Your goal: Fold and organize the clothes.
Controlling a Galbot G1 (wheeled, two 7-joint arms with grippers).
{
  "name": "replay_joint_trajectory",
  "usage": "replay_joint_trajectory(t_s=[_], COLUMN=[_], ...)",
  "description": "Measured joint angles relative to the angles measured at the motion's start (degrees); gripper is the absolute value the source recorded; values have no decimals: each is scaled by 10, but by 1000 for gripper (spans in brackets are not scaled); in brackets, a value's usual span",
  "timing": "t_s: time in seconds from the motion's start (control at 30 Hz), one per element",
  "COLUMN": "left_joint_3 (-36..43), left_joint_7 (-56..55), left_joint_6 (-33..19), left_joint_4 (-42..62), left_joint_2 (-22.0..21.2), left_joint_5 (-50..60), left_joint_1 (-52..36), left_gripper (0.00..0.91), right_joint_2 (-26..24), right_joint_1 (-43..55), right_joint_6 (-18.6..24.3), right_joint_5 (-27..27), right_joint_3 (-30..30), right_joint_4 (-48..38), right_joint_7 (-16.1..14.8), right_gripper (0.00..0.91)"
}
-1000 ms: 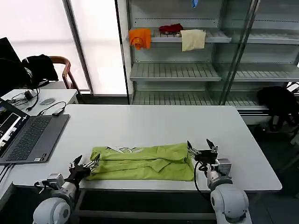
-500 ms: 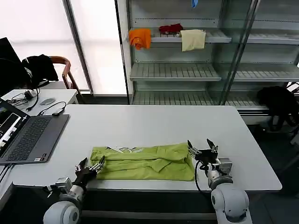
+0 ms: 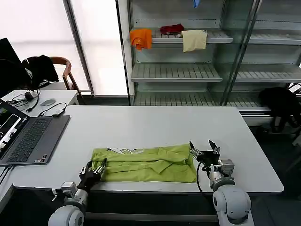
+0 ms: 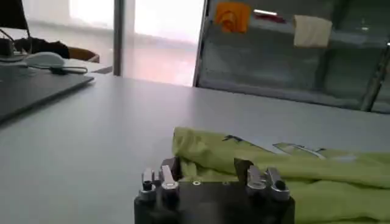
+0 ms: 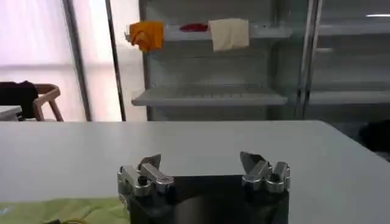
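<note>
The clothes are one lime-green T-shirt (image 3: pixel 143 164) folded into a long strip near the front edge of the white table (image 3: pixel 155 125). White lettering shows at its far left part. My left gripper (image 3: pixel 95 167) is open at the shirt's left end. In the left wrist view, the shirt (image 4: pixel 286 176) has its folded corner lying between the spread fingers of that gripper (image 4: pixel 206 173). My right gripper (image 3: pixel 203 151) stands open just off the shirt's right end. The right wrist view shows nothing between the right gripper's (image 5: pixel 201 164) fingers, and the shirt (image 5: pixel 61 210) lies off to one side.
An open laptop (image 3: pixel 28 139) lies on the table's left side, with cables and a mouse on a side desk behind it. Metal shelves (image 3: pixel 188 70) at the back hold orange, red and cream cloths. A chair (image 3: pixel 61 68) with a black garment stands far left.
My left gripper has moved right along the table's front edge and now reaches the shirt's left end. The right gripper and the shirt have stayed put.
</note>
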Motion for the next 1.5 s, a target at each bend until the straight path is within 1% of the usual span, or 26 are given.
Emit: replay_joint_trajectory(t_s=[0.2,0.23,0.33,0.37,0.4,0.47,0.5,0.63,0.67,1.23,1.37,1.5], left_joint_3=[2,2,2,2,3,4,5,5,6,-15,-28,-46], left_joint_7=[0,0,0,0,0,1,1,1,1,11,20,33], left_joint_6=[-2,-2,-2,-3,-4,-6,-8,-12,-14,-24,-23,-24], left_joint_4=[0,0,0,1,2,3,4,8,9,0,2,9], left_joint_2=[-2,-1,-1,-1,-1,-1,-1,-1,-1,19,33,57], left_joint_5=[8,10,15,16,18,21,23,28,29,53,65,85], left_joint_1=[-4,-4,-7,-8,-8,-8,-8,-8,-8,-6,-12,-21], left_gripper=[252,212,212,191,191,81,40,40,0,0,0,0], right_joint_2=[0,0,1,1,1,1,1,0,0,-2,-5,-7], right_joint_1=[-3,-4,-5,-5,-5,-5,-5,-6,-6,-4,-4,-4], right_joint_6=[0,0,1,1,1,1,1,1,1,1,1,2], right_joint_5=[0,0,0,0,0,0,0,0,0,6,9,12], right_joint_3=[0,0,0,0,0,0,0,1,1,2,5,8], right_joint_4=[2,2,3,3,3,4,5,7,7,8,8,8], right_joint_7=[0,0,0,1,1,1,1,2,2,8,8,8], right_gripper=[907,907,907,907,907,907,907,907,907,907,907,907])
